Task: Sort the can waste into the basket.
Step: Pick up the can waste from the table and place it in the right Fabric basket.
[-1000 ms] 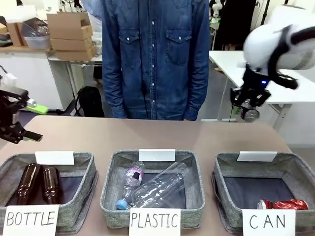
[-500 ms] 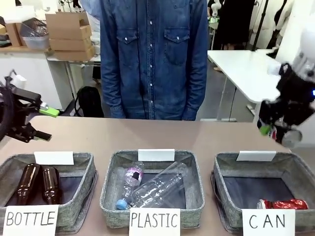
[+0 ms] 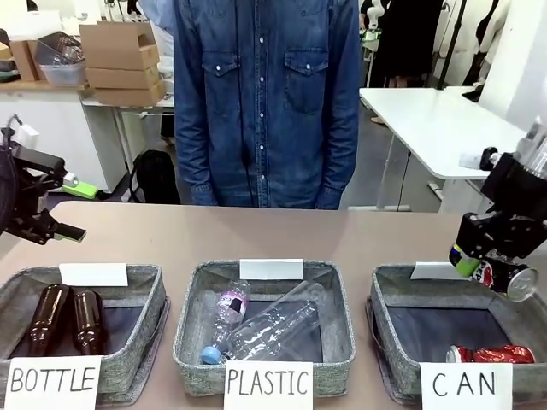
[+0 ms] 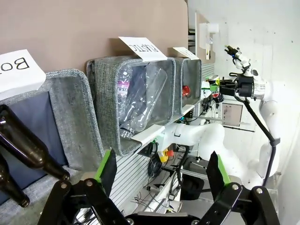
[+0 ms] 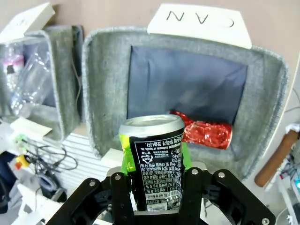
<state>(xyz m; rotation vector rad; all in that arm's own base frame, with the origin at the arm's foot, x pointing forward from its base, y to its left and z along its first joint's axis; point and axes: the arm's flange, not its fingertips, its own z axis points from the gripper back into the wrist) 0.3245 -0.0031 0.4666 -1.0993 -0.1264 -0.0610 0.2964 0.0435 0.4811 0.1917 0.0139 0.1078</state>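
Red can [image 3: 493, 354] already lies in the CAN basket [image 3: 389, 295], at its 5 o'clock corner. Right gripper [image 3: 497, 266] is clamped on the black can [image 3: 504, 275], held tilted over the basket's 2 o'clock rim, likely lined up for a drop. Left gripper [image 3: 47, 213] parked at 9 o'clock above the bottle basket [image 3: 137, 278], jaws wide, empty, clear of the work.
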